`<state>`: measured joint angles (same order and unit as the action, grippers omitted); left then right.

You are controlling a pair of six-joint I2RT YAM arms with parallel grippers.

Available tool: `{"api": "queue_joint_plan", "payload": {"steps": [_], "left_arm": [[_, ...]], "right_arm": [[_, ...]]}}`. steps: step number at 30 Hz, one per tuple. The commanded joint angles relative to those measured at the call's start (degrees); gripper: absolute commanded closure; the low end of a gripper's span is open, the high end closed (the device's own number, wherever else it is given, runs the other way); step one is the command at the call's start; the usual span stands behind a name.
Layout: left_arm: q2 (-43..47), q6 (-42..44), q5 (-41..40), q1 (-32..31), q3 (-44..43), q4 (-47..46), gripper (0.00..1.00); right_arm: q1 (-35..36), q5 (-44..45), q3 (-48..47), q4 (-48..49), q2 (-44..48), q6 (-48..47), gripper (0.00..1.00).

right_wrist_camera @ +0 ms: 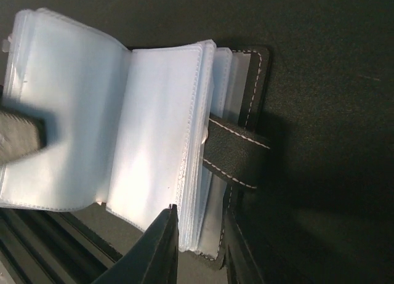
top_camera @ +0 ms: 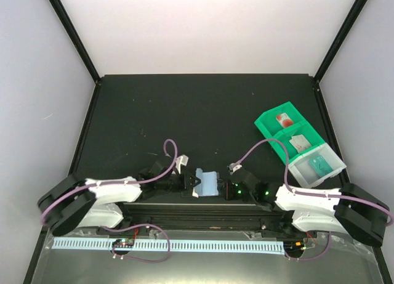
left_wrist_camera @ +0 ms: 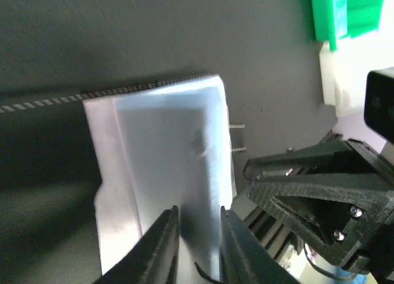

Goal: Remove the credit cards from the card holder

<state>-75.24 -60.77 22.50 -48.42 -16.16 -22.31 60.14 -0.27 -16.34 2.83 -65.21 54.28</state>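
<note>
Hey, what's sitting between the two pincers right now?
The open card holder, its pale sleeves fanned out, spans the gap between the left pincer and the right pincer; the top view shows it.

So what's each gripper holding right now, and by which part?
Neither holds the open card holder: the left gripper is open at a pale inner sleeve, the right gripper at the sleeve stack's edge beside the snap tab.

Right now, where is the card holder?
In the top view the card holder sits open at bottom centre, between the left pincer and the right pincer, well left of the green tray.
</note>
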Motion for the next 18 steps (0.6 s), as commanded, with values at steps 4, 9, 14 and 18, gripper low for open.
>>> {"api": "queue_joint_plan", "payload": {"steps": [4,9,14,18], "left_arm": [[17.4,7.0,-14.8,1.5,-5.4,30.8,0.55],[29.0,9.5,-19.8,1.6,-9.0,41.4,0.11],[38.6,11.8,-24.2,1.8,-12.9,48.2,0.01],[46.4,12.8,-25.8,1.8,-14.5,49.2,0.01]], "right_arm": [[0.4,5.6,-3.4,-10.7,8.5,-1.7,0.69],[0.4,10.0,-7.9,-20.1,17.6,-3.2,0.53],[0.4,13.5,-12.5,-27.6,25.8,-4.1,0.18],[0.3,15.7,-17.5,-33.2,29.9,-5.8,0.0]]}}
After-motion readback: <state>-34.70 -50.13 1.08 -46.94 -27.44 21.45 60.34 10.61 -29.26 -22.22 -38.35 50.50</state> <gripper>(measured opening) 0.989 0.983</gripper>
